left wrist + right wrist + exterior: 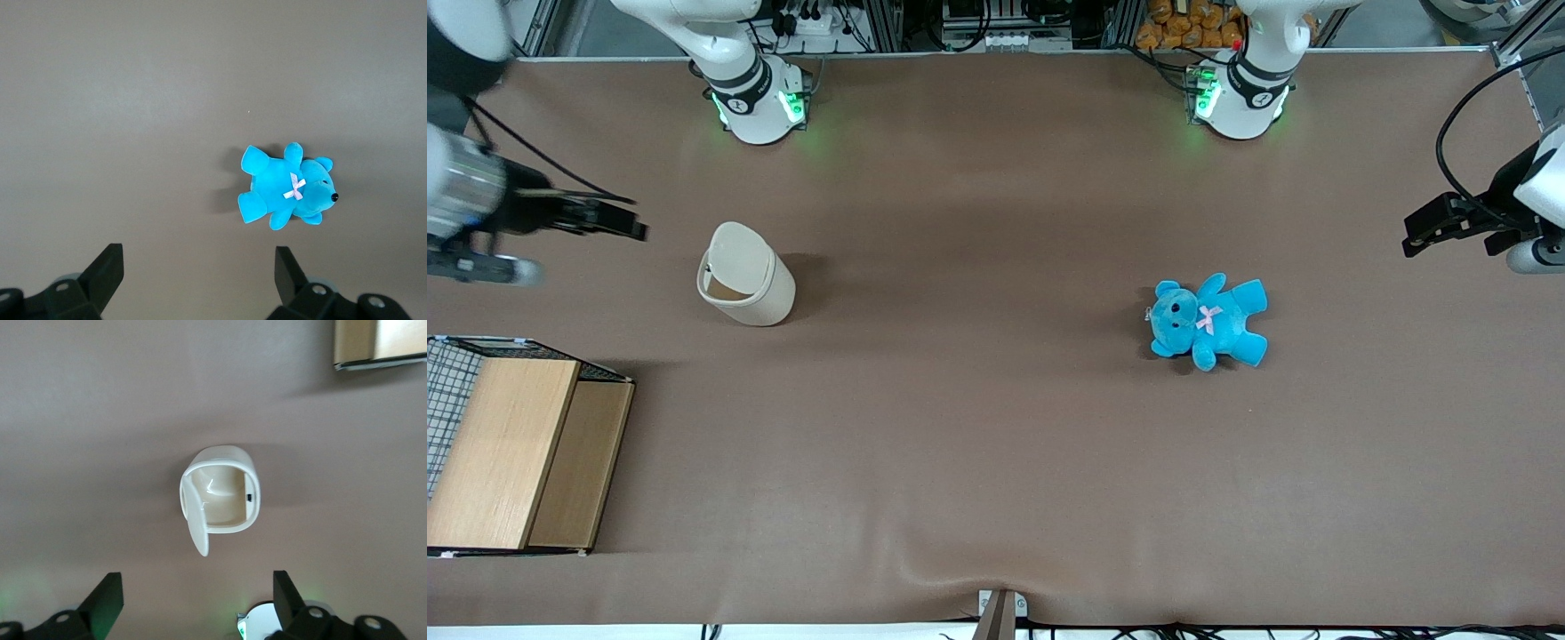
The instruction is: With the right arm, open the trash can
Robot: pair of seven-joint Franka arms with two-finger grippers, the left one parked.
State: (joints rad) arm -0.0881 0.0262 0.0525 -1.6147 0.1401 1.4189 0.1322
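One lid was all the job concerned, and it already stood swung up on its hinge: the trash can (745, 276) sat upright on the brown surface (996, 444) in the left-centre of the front frame, its lid (738, 253) tipped back so the hollow inside showed. From my wrist camera I looked straight down into that empty cream interior, the lid (195, 517) standing on edge at one side of the trash can (223, 490), which I judged meant the opening was done.

My claw (618, 222) hung at the far left edge of the front frame, apart from the can and touching nothing, its fingers spread wide with nothing between them. I judged it was held off and high so the lid could stand free without being knocked shut again.

Nothing else looked involved. The blue teddy (1208, 320) lay on its back in the right-centre of the frame, well apart toward the parked arm's end. The wooden box (516, 453) with wire mesh sat at the lower left, nearer the front camera than the can, and clear of it.
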